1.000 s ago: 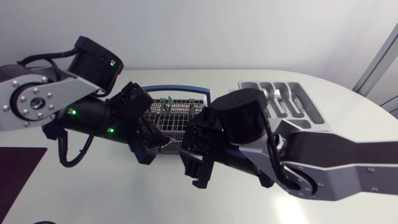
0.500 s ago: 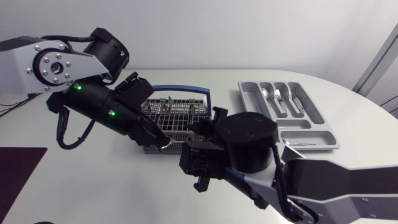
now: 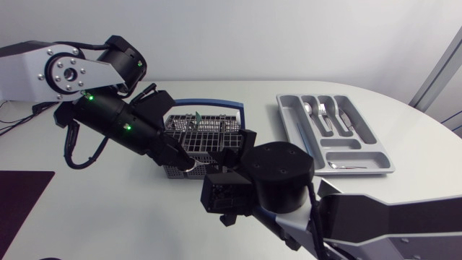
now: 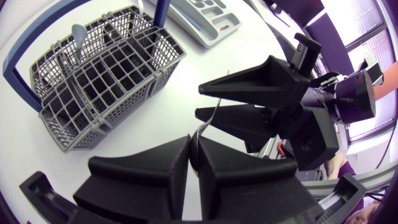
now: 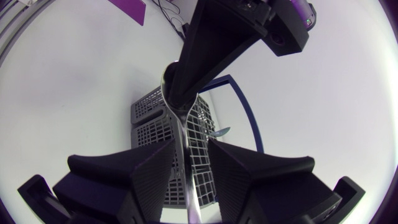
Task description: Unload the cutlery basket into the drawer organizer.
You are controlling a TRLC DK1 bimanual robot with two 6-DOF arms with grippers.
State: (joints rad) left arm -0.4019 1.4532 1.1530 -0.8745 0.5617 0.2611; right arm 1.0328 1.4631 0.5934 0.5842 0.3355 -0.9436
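My left gripper hangs just in front of the grey wire cutlery basket, shut on the bowl end of a metal spoon. The spoon's thin handle sticks out toward my right gripper. Its two fingers flank the handle closely, a sliver of gap still showing, so it is open. A teal utensil stands in the basket. At the right lies the silver drawer organizer, with several pieces of cutlery in its slots.
The basket's blue handle arches over its far side. My right arm's bulky wrist fills the table's front middle, between basket and organizer. A dark mat lies at the front left corner.
My right gripper's fingers have narrowed around the spoon handle, and its wrist has swung left toward the spoon. The left arm already held the spoon a second ago and is still now.
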